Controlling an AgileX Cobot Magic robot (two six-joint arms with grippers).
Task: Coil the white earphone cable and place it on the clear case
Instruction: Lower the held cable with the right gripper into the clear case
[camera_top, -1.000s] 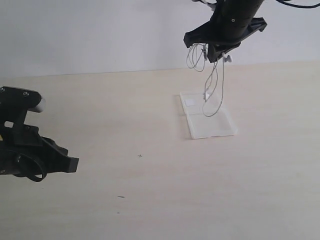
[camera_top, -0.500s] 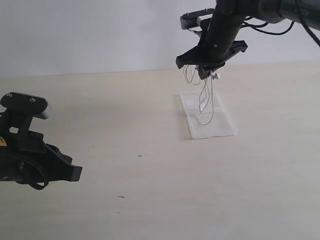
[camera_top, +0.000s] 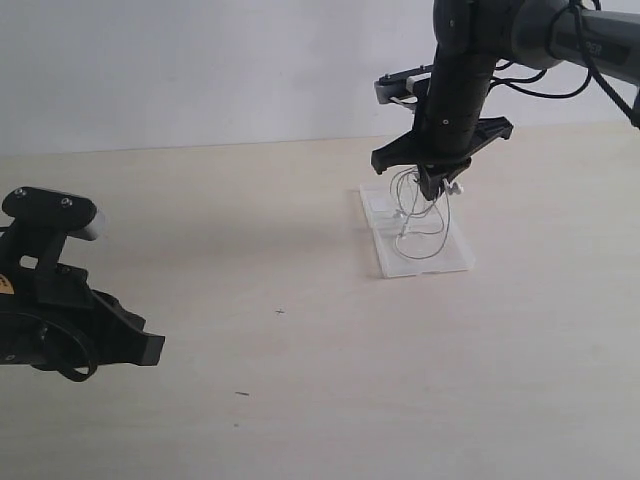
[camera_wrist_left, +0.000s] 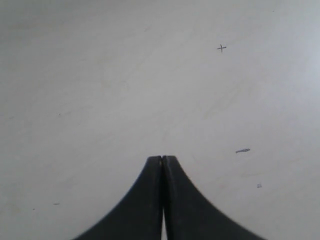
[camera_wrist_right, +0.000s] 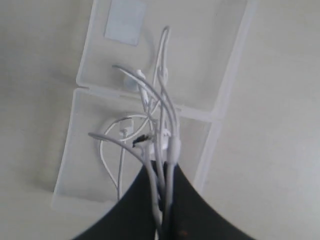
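The clear case (camera_top: 440, 262) lies open on the table, two hinged halves with a white square patch (camera_wrist_right: 125, 21) in one. My right gripper (camera_top: 434, 183) hangs just above it, shut on the white earphone cable (camera_top: 420, 215). The cable's loops dangle from the fingertips and their lower ends rest on the case (camera_wrist_right: 95, 55). In the right wrist view several strands of the cable (camera_wrist_right: 162, 107) run up between the shut right gripper (camera_wrist_right: 161, 167). My left gripper (camera_wrist_left: 163, 159) is shut and empty over bare table; the left gripper (camera_top: 130, 345) sits far left of the case.
The pale wooden table (camera_top: 300, 400) carries a small cross mark (camera_top: 280, 312) and a short dark mark (camera_top: 241, 394). A white wall (camera_top: 200, 70) rises behind the table's far edge. Black cables (camera_top: 560, 75) hang off the right arm.
My right gripper has come down and slightly right with the cable, from well above the case to just over it. The cable loops now touch the case. The left arm barely moved.
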